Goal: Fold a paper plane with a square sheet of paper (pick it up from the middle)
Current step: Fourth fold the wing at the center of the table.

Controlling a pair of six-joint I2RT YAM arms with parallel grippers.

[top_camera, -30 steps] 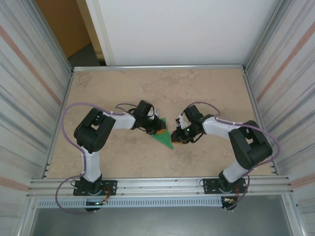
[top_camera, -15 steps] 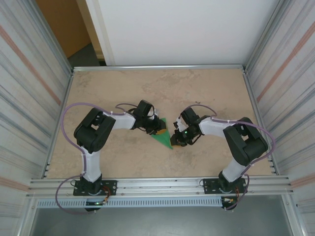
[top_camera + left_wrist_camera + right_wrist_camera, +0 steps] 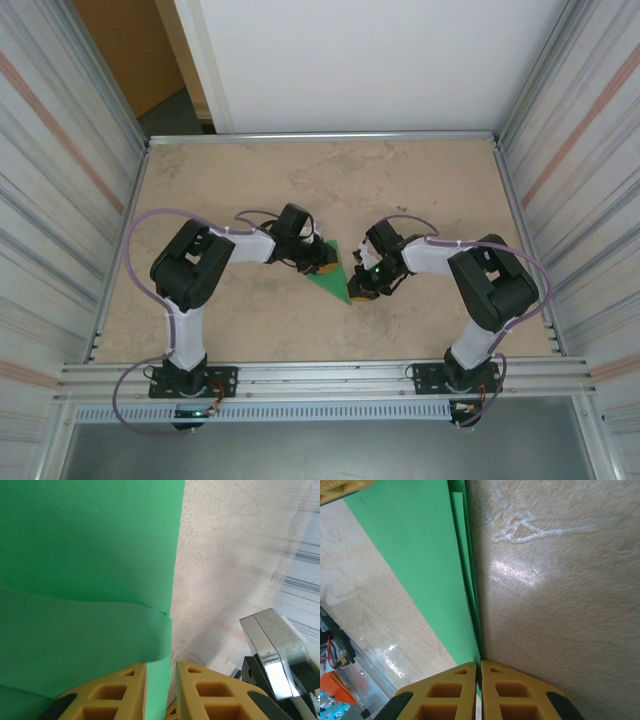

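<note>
**A:** Where is the green paper (image 3: 334, 274)?

**B:** It lies on the table (image 3: 240, 180), about the middle, between the two arms. It is folded into a triangle, and its long straight edge on the right runs from far to near.

**A:** And the left claw (image 3: 323, 265)?

**B:** It is down on the far left part of the triangle. In its own camera the yellow fingers (image 3: 107, 695) stand a narrow gap apart. The paper's straight edge runs up through that gap, with green on one side and bare table on the other. One layer of the paper bows up just ahead of the fingers.

**A:** Is it pinching anything?

**B:** No. The fingertips are in sight near the bottom of that view, and they are apart.

**A:** The right claw (image 3: 358, 292)?

**B:** It is at the triangle's near corner, low over the table. Its fingers (image 3: 517, 692) are pressed together with barely a slit between them. The paper's narrow tip runs straight into that seam, so the claw is clamped on the paper. Several stacked layers show along the folded edge there.

**A:** Do the claws touch each other?

**B:** No. They are apart, with the green triangle between them.
</note>
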